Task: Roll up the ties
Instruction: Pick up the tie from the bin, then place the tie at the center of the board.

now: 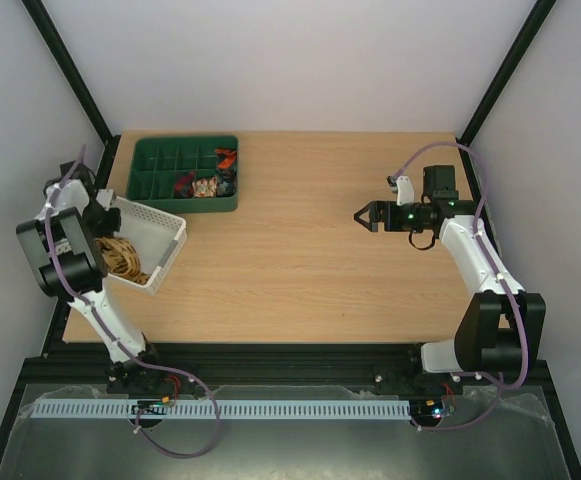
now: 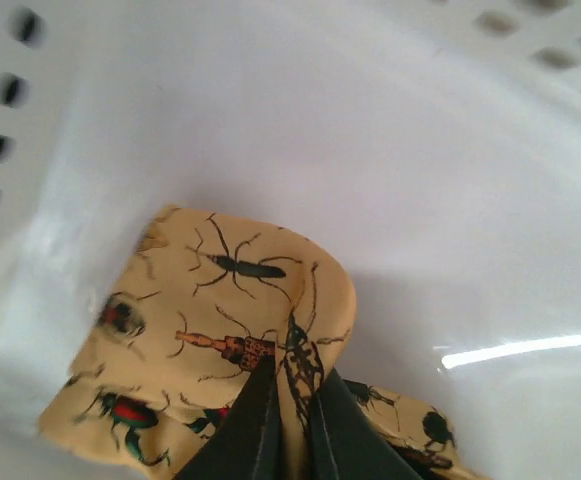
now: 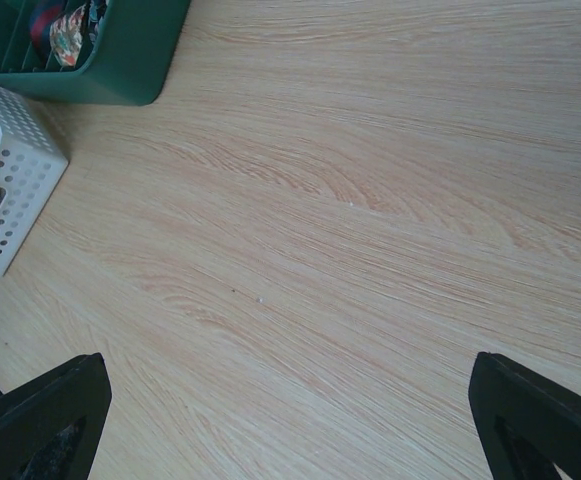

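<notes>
left gripper (image 2: pixel 290 395) is pinched shut on a fold of the tan-gold tie (image 2: pixel 220 300), inside the white basket (image 2: pixel 390 140) at the left edge of the table (image 1: pixel 300 270). only its wrist view shows the beetle print. right gripper (image 1: pixel 362 215) gapes wide over bare wood near the right edge. green tray (image 1: pixel 185 205) sits at the far left corner.

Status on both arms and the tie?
Left gripper shut on tie, inside basket. Right gripper open, above table. No obstruction seen.
</notes>
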Motion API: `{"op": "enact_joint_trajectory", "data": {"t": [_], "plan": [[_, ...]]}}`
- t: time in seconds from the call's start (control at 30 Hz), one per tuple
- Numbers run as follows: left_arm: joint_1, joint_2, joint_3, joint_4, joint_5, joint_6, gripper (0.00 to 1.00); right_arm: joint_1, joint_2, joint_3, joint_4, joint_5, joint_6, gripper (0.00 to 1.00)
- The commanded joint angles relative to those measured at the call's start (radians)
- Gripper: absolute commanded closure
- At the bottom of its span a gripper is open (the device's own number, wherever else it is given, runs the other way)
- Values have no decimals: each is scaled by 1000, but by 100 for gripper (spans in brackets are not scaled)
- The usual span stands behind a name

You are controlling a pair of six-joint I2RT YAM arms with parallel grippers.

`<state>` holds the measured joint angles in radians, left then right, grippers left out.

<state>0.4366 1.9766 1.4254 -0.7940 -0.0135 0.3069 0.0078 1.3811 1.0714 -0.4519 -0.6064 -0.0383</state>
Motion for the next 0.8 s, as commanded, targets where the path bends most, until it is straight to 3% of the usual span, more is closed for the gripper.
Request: {"op": "enact_joint_trajectory", "data": {"t": [0.0,0.13,0.33,0.47,0.63,0.77], "plan": [[-1,-182,70,-62,89,13,98,3,5,28,-37,-13,-5,1],[-21,-322,198,-128,278,39,98,3,3,32,-33,-17,-2,1],[-167,-448,434,-166,525,50,98,3,-3,42,-17,-25,17,1],[-326,-511,543,-44,654,-40,98,3,-14,40,-3,-26,31,1],[-553,-550,567,191,702,-184,98,3,-40,31,4,-13,38,1],[-593,-509,550,276,801,-326,93,-4,-64,15,-1,12,35,2]]}}
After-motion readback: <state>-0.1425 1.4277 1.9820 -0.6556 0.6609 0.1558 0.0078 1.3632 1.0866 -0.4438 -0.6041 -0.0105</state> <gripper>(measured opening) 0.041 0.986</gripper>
